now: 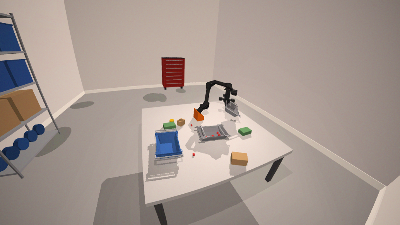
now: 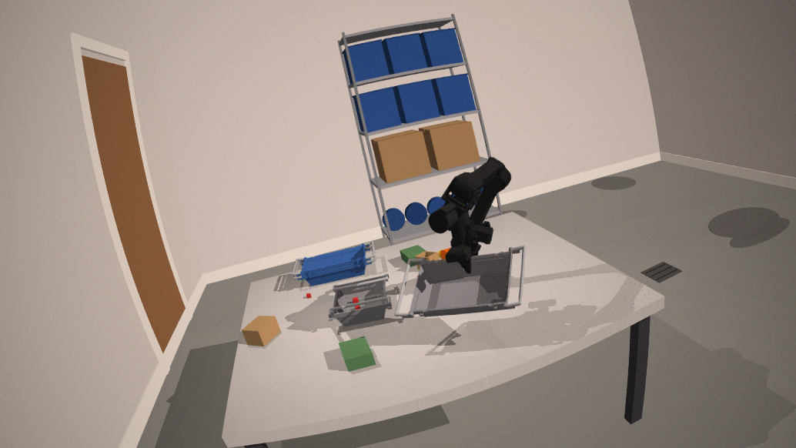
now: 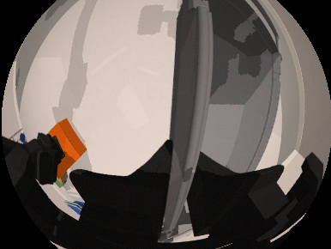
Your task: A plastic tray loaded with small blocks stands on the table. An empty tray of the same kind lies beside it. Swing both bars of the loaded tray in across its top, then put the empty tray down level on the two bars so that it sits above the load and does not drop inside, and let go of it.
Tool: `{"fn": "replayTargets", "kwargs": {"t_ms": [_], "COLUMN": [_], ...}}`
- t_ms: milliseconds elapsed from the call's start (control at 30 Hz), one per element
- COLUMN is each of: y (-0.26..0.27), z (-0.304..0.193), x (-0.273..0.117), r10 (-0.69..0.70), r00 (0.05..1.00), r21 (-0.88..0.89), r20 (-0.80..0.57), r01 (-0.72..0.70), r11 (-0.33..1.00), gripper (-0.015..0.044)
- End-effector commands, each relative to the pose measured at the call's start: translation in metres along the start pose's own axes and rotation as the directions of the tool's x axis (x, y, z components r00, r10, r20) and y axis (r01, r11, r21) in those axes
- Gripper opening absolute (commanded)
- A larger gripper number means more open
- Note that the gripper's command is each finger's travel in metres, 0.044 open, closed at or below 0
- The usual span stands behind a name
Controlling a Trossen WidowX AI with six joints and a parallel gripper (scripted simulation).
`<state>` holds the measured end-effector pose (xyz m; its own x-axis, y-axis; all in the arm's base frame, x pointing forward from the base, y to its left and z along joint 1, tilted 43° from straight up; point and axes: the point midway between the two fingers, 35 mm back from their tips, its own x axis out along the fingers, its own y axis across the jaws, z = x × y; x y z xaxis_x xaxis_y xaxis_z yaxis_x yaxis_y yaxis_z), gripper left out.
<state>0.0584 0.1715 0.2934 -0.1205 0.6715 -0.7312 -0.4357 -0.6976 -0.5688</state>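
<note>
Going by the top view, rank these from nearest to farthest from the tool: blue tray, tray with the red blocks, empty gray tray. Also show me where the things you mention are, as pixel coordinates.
Nearest the tool [image 1: 227, 103] [image 2: 467, 268] [image 3: 175, 144] first:
1. Empty gray tray [image 1: 233, 112] [image 2: 465, 310] [image 3: 193, 86], tilted, one wall in its grip.
2. Tray with the red blocks [image 1: 214, 138] [image 2: 362, 317], mid-table.
3. Blue tray [image 1: 157, 144] [image 2: 334, 272] [image 3: 76, 208], at the view's left.

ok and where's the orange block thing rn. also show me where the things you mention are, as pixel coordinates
In the top view, the orange block [image 1: 199, 115] [image 3: 70, 146] stands at the table's far side, by the arm's foot, left of the tilted gray tray [image 1: 231, 109] [image 2: 462, 289] [image 3: 190, 86].
</note>
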Motion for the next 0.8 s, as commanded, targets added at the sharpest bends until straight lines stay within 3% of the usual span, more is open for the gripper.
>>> {"fn": "replayTargets", "kwargs": {"t_ms": [0, 767], "y": [-0.008, -0.031], "z": [-0.008, -0.096], "x": [-0.001, 0.006], "r10": [-0.008, 0.059], "r00": [1.0, 0.995], "r21": [0.022, 0.283], "r20": [-0.014, -0.077], "r01": [0.009, -0.035], "r11": [1.0, 0.958], "gripper": [0.0, 0.0]}}
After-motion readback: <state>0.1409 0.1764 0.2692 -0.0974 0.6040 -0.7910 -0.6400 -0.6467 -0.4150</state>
